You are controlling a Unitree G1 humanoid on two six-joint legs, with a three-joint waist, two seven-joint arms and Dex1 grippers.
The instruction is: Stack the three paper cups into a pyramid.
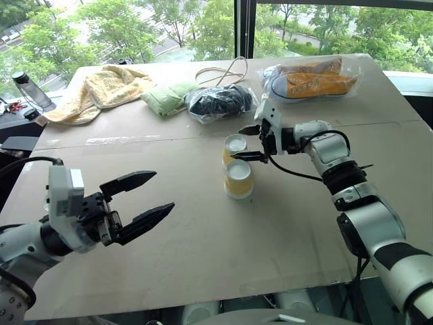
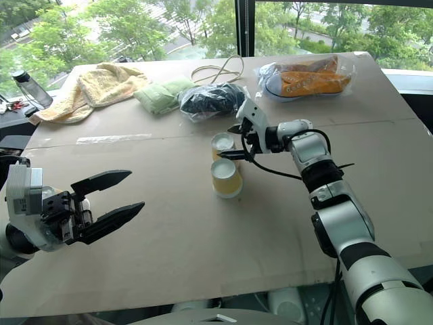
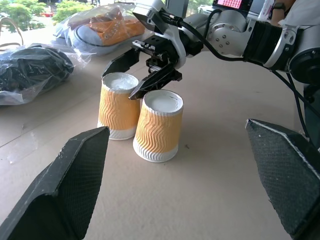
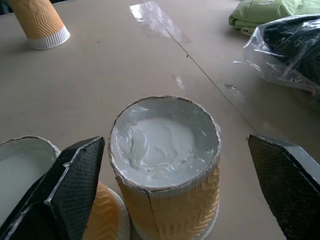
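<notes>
1. Right gripper (image 1: 252, 143): two black fingers spread apart, holding nothing, reaching in from the right, poised at the top of the far cup (image 1: 235, 148), which stands between the fingers in the right wrist view.
2. Far cup: yellow, ribbed, upside down with its white base up, on the table (image 1: 203, 237).
3. Near cup (image 1: 239, 179): same kind, also inverted, just beside the far cup, on the robot's side of it.
4. Third cup (image 4: 40, 22): inverted, standing well apart from the pair, seen in the right wrist view.
5. Left gripper (image 1: 145, 200): fingers wide apart, empty, held over the table's near left part, well apart from the pair.
6. Far edge of table: yellow towel (image 1: 101, 91), green cloth (image 1: 166, 97), black item in a clear bag (image 1: 220, 103), orange item in a clear bag (image 1: 314, 80), looped cord (image 1: 226, 71).
7. Readable writing: none legible.
</notes>
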